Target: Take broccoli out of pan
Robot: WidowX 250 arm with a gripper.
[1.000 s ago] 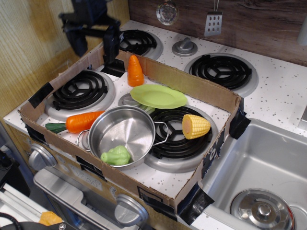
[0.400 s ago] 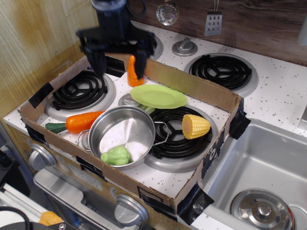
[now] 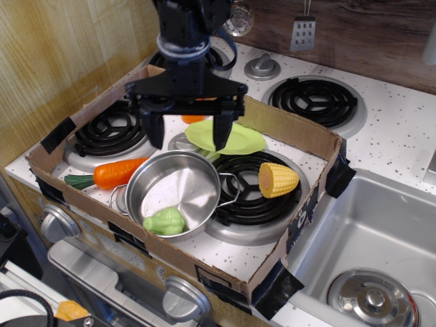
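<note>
The pale-green broccoli point(image 3: 165, 221) lies inside the shiny steel pan point(image 3: 173, 193), against its near wall. The pan stands between the front burners inside a cardboard tray. My black gripper point(image 3: 189, 134) hangs above the far rim of the pan, wide open and empty. Its two fingers point down, the left fingertip point(image 3: 155, 136) over the pan's far-left edge, the right one in front of the lime-green plate. The gripper is well above and behind the broccoli.
A cardboard wall point(image 3: 293, 133) rings the stove's front burners. Inside it lie a carrot point(image 3: 117, 173) left of the pan, a corn cob point(image 3: 277, 180) to the right, the lime-green plate point(image 3: 238, 139) behind, and an orange piece largely hidden by the gripper. A sink point(image 3: 368, 238) is at the right.
The gripper has moved from the back-left corner forward and to the right, and now hangs over the pan's far rim. It stays open. The objects have not moved.
</note>
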